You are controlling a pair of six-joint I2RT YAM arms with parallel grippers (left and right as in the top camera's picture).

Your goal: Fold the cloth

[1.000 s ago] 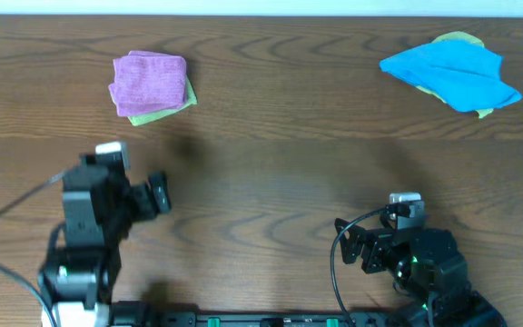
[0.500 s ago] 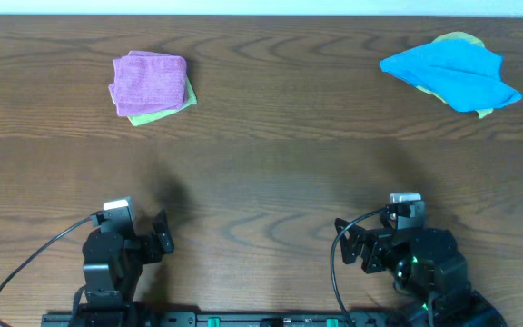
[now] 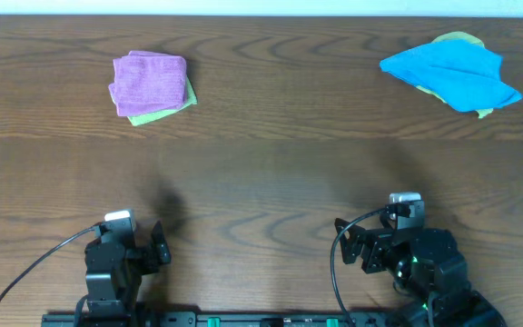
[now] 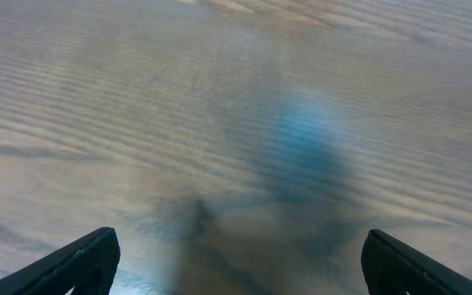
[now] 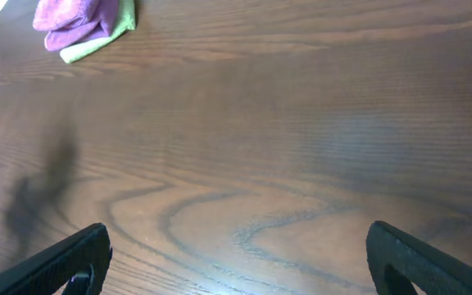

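Dark wood-grain table (image 3: 271, 173) carries the soft lilac microfibre cloth (image 3: 149, 82) at 10 o'clock, folded compact atop a yellow-green cloth (image 3: 152, 116); I judge it finished. Accordingly left gripper (image 4: 238, 260) and right gripper (image 5: 238, 250) sit at 7 and 5 o'clock, spread wide, empty.

Robotics lab bench: wood-grain table (image 3: 271, 173), cabled left arm (image 3: 112, 272), right arm (image 3: 416, 263).

fuzzy purple microfibre cloth (image 3: 149, 80), smooth blue cloth (image 3: 450, 72), matt dark wood-grain table (image 3: 271, 173)
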